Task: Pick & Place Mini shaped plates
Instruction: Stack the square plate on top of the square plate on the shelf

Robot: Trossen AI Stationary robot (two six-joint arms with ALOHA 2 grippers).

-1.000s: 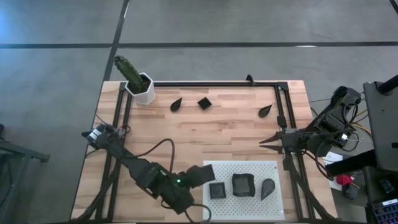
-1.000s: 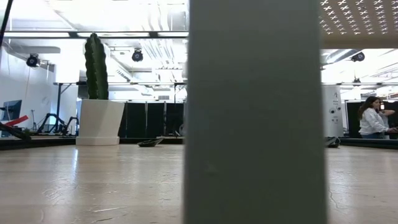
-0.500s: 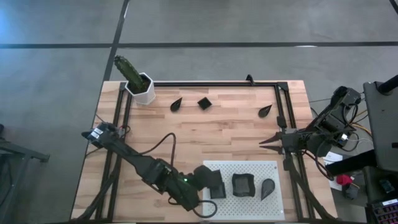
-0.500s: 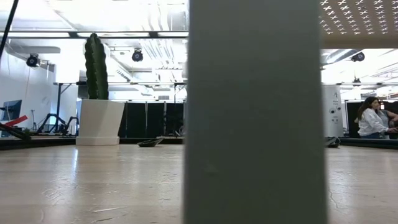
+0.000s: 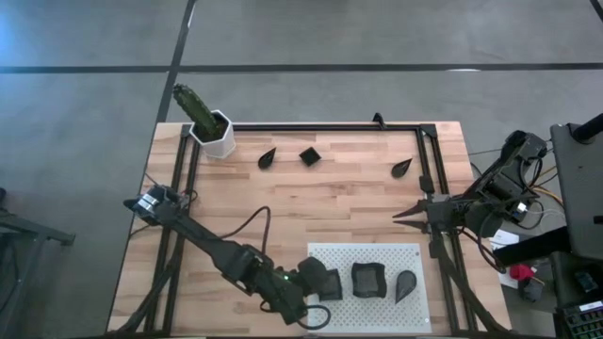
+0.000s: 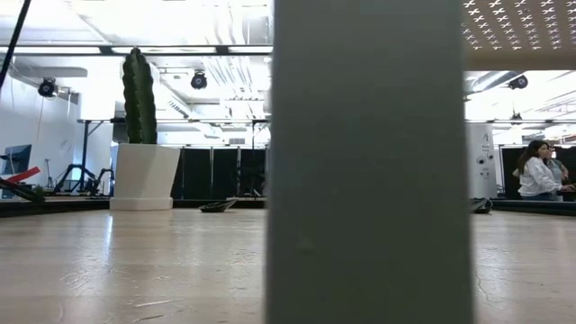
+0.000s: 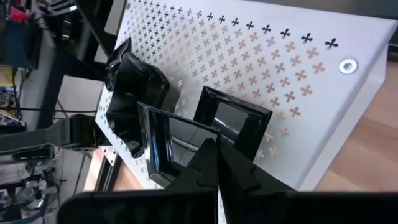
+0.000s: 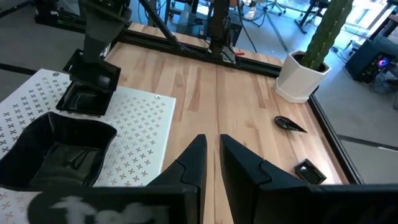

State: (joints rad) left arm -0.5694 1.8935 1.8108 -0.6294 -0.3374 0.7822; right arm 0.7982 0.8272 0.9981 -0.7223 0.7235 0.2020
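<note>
My left gripper (image 5: 323,282) is over the left part of the white perforated board (image 5: 377,252), shut on a small black square plate (image 7: 158,146), which also shows in the right wrist view (image 8: 93,71). Another square plate (image 7: 235,121), a wavy-edged one (image 5: 367,280) and a teardrop one (image 5: 405,285) lie flat on the board. Two teardrop plates (image 5: 267,157) (image 5: 402,168) and a square one (image 5: 309,155) lie on the wood at the far side. My right gripper (image 5: 398,215) hangs over the table's right part, open by a narrow gap and empty. My left gripper pinches the square plate's thin side wall (image 7: 204,130) between its two fingers, which almost meet. The fingers come slanting down from the table's left. The plate is tipped up on edge right beside the square plate on the board; whether it touches the board, I cannot tell.
A white hexagonal pot with a green cactus (image 5: 212,127) stands at the far left corner. A black frame (image 5: 330,126) runs along the table's far, left and right sides. In the low view a pale upright (image 6: 369,162) blocks the middle. A person (image 6: 540,171) is far off in the room.
My left gripper has gone toward the table's right and near edges, from the board's left edge to over its left part, and now holds its plate beside the square plate lying there. The plates on the board have stayed where they were.
</note>
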